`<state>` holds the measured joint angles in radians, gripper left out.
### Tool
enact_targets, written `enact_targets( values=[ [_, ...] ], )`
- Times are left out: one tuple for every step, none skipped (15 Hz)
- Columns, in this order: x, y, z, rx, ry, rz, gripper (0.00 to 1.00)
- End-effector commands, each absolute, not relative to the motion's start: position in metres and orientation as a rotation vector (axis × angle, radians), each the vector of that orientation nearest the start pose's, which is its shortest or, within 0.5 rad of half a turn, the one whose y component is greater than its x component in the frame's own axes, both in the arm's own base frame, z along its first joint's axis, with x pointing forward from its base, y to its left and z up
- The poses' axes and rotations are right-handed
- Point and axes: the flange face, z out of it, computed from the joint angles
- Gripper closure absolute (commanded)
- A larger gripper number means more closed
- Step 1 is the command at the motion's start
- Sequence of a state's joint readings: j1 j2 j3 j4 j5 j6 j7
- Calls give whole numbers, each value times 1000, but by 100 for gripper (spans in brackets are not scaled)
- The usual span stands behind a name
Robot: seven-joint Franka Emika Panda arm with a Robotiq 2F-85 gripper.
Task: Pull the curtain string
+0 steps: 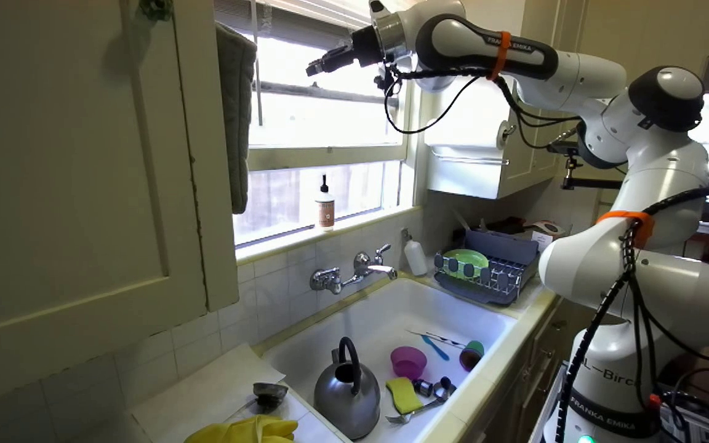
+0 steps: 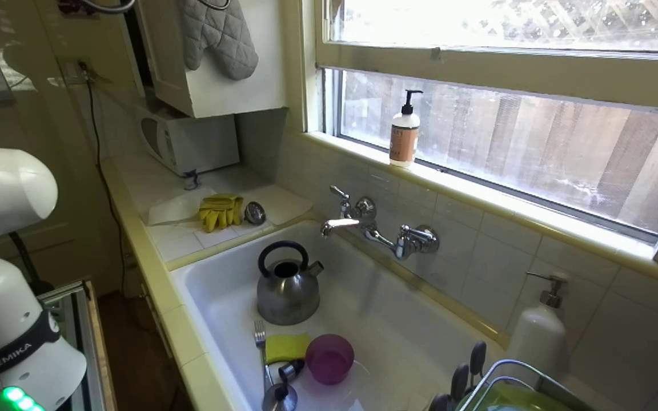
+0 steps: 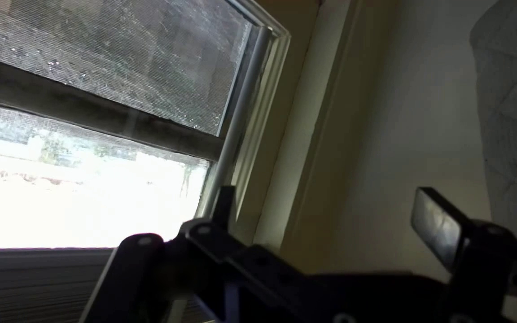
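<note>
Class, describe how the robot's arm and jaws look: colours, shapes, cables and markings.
The arm is white, with smooth, rounded segments and black trim. Orange straps hold black cables along it. A black band near the base reads FRANKA EMIKA; green lights glow below it. The jaws are black, with angular links and a flat, greyish inner pad.

“FRANKA EMIKA” is printed on the dark arm panel (image 1: 522, 47), crossed by an orange strap (image 1: 500, 55), and on the dark band (image 1: 613, 419) of the white base (image 1: 604, 354), above which “L-Birc” can be read; in an exterior view the band (image 2: 12, 357) is cut to “NKA EMIKA”. The label (image 2: 404, 144) on the pump bottle (image 2: 405, 121) cannot be deciphered.
</note>
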<state>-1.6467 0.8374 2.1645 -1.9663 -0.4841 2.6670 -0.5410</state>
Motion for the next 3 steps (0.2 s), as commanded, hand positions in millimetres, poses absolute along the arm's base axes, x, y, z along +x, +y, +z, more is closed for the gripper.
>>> enact_targets(
  values=[
    [495,34,735,-2083,-1213,-1675,0],
    [493,33,734,-2080,-1216,-1675,0],
    [492,31,733,-2078,-1219,-1675,0]
  ],
)
